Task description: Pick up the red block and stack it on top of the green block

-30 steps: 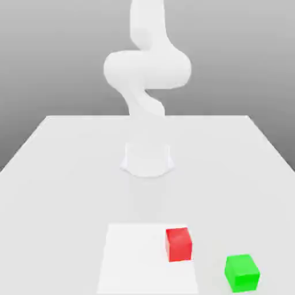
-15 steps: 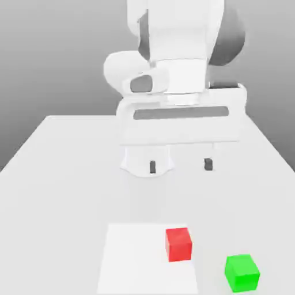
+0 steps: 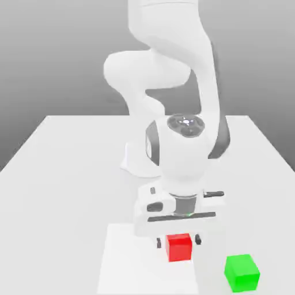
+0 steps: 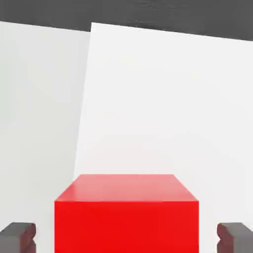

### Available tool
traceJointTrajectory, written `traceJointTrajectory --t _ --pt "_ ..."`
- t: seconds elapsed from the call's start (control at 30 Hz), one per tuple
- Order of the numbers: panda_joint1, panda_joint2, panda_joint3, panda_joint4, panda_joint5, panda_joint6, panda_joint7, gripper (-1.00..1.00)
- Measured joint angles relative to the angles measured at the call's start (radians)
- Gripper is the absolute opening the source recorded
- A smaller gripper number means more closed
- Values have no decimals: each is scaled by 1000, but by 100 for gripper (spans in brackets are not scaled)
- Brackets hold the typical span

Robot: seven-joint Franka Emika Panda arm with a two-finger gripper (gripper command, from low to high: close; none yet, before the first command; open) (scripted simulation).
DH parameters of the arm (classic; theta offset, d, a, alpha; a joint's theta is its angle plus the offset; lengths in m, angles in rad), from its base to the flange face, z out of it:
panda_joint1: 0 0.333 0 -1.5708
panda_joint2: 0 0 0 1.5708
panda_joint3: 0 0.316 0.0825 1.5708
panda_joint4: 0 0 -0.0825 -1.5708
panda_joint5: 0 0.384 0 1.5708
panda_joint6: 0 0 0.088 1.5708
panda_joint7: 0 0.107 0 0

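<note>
The gripper (image 3: 178,241) is open wide around the red block (image 3: 179,248), so grabbing, lifting and stacking it on the green block (image 3: 241,273) are all left to do.

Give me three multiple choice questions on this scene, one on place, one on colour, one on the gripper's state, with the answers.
1. In the exterior view, where is the green block?
A. On the white square
B. Off it, toward the view's right
C. On the red block

2. What colour is the block between the fingertips?
A. Red
B. Green
C. Blue

3. How is the gripper?
A. Shut, empty
B. Shut on a block
C. Open

Answers:
1 B: the green block sits right of the white square.
2 A: the red block lies between them.
3 C: the gripper shows a gap on each side of the block.
</note>
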Motion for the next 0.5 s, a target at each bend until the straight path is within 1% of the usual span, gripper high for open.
traceJointTrajectory --t 0.13,0.33,0.4,0.5 --pt "0 1 0 0 -2 1 2 -100" --pt "-9 -188 21 -24 37 -163 -29 -100" --pt "17 -190 40 23 32 -214 -54 -100" --pt "55 -158 73 125 19 -285 -101 -100"
